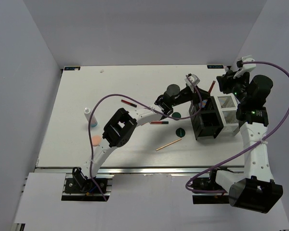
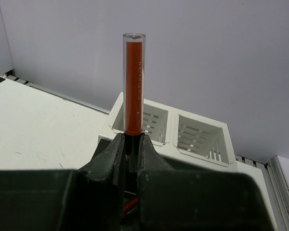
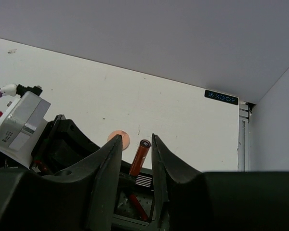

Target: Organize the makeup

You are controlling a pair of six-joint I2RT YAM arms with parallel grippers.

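My left gripper [image 1: 203, 102] is shut on the lower end of a slim red tube [image 2: 134, 86], [image 1: 212, 87]. It holds the tube upright over the black part of the compartment box [image 1: 205, 123]. My right gripper [image 3: 135, 137], also in the top view [image 1: 226, 81], is open and empty. It is just right of the tube, whose top [image 3: 140, 155] shows between its fingers. Another red tube [image 3: 140, 208] lies inside the black compartment. On the table lie a red tube [image 1: 128, 102], a dark tube [image 1: 159, 122], two dark green discs [image 1: 176, 115] [image 1: 180, 131], a tan stick [image 1: 169, 143], a peach disc [image 1: 96, 141] and a white bottle [image 1: 89, 115].
The white half of the box [image 1: 228, 111] has open slotted compartments [image 2: 200, 139]. A dark grey round joint is part of the left arm. Another peach disc [image 3: 119, 138] lies on the table beyond the box. Walls close in at the back and both sides.
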